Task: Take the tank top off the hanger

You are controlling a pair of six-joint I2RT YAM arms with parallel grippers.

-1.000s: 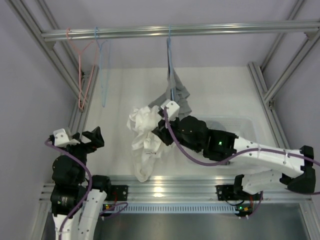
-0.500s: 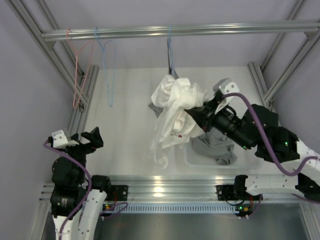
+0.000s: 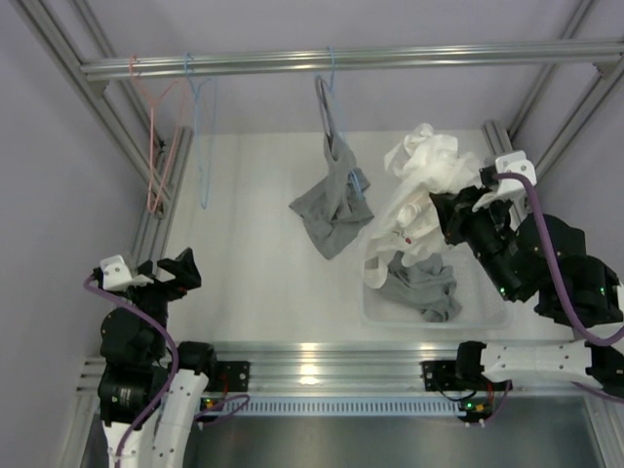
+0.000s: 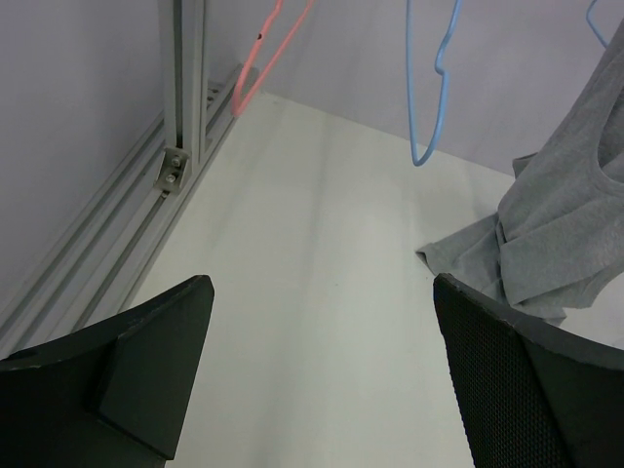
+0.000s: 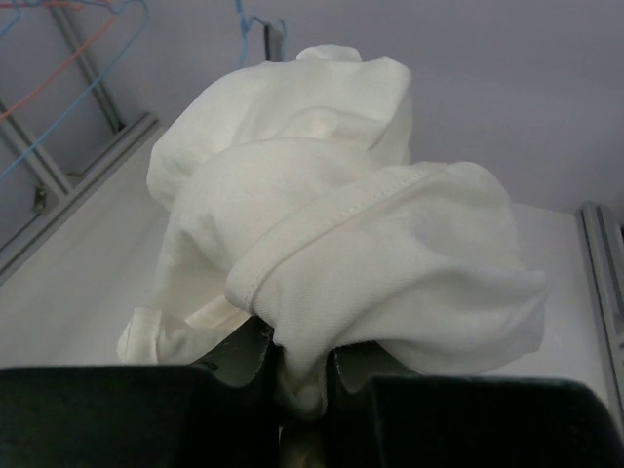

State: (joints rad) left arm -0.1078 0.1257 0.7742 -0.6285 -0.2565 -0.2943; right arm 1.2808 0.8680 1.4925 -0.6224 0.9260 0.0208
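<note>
Over table [image 3: 244, 195], right claw [image 5: 304, 375] tight on white top [image 5: 331, 224]

The crumpled white top [image 3: 419, 161] hangs bunched at the right above the bin [image 3: 371, 314], off the blue hanger [image 3: 331, 66], which holds a gray top [image 3: 333, 200] whose hem trails on the table [image 3: 244, 244].

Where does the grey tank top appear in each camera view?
Top external: grey tank top, centre, hanging on a hanger.
Left wrist: grey tank top at the right edge.
Right wrist: only a sliver of strap in view at the top; white garment fills the frame.
Shared landmark: empty blue hanger, left in top external, upper middle in left wrist.
</note>
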